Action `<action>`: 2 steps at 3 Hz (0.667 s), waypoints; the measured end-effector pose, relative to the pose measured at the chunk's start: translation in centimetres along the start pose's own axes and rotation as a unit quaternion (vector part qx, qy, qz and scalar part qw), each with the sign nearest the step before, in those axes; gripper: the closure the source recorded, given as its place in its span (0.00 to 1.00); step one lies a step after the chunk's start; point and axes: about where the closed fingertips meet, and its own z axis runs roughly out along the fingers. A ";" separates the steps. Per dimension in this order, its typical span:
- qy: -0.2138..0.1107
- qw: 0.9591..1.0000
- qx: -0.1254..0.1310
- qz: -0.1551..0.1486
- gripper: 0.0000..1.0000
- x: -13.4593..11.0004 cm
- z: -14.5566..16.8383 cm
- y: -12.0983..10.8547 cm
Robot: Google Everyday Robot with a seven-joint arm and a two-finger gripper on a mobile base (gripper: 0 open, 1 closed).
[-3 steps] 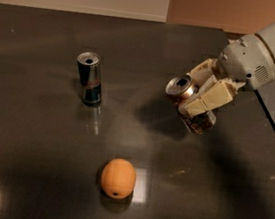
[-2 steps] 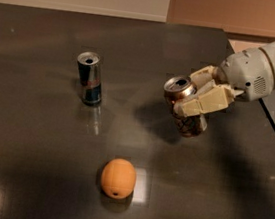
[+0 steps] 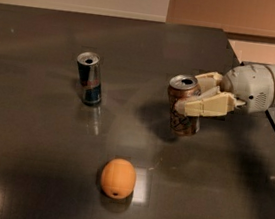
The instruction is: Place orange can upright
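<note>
Placement looks nearly done: your gripper [image 3: 194,95] sits right of centre, its jaws pinching the orange can [image 3: 183,122] across its upper half, and the can is held nearly upright over the bench [image 3: 29,168] with its base seemingly just above the surface. Next you need to set it down flat, then spread the jaws and back away sideways without tipping it

The robot's pale arm [image 3: 269,88] reaches in level from the right edge, wrist turned so the gripper [image 3: 190,94] points left over the right half of the table. Its two cream fingers [image 3: 206,106] are clamped sideways around the orange can [image 3: 183,123], one in front, one behind.
</note>
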 end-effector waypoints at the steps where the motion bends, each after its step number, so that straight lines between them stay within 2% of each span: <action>1: -0.036 0.999 0.000 -0.010 1.00 0.9 -0.5 -0.6; 2: -0.063 0.998 -0.001 -0.018 1.00 1.7 -1.0 -1.1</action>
